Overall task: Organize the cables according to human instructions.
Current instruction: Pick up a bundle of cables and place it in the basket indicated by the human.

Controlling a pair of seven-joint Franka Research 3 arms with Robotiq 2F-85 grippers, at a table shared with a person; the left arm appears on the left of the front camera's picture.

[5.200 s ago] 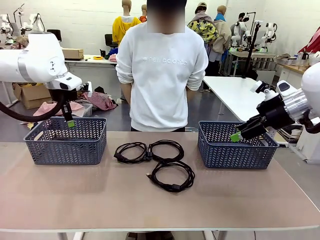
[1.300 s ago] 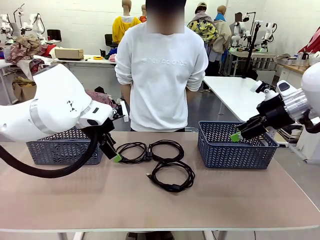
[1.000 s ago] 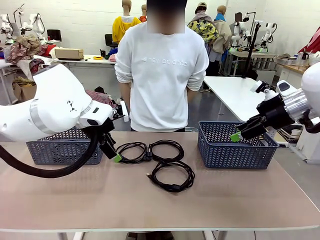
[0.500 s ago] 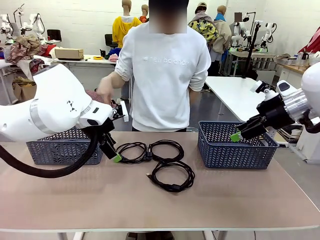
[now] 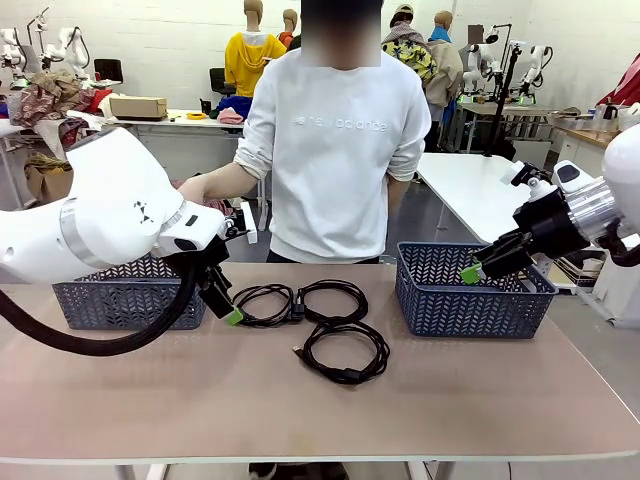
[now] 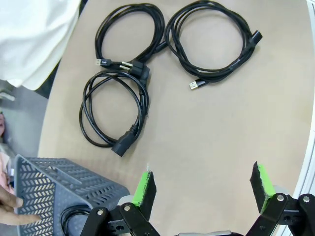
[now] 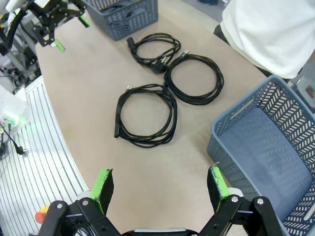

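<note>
Centrally, shows three black cables (image 5: 300, 310) coiled on the tan table (image 5: 150, 400), touching one another mid-frame. Places a fourth cable (image 6: 69, 216) inside the grey left basket (image 6: 44, 191), at the lower left of the left wrist view. Sets the left gripper (image 5: 228, 308) just left of the coils, jaws wide apart, holding nothing. Hangs the right gripper (image 5: 478, 268), likewise spread and empty, over the right basket (image 5: 470, 305). Includes a person's hand (image 5: 195, 188) at upper left.

Bright room — white wall (image 5: 160, 40), grey floor (image 5: 405, 212), white worktables (image 5: 470, 188)
</note>
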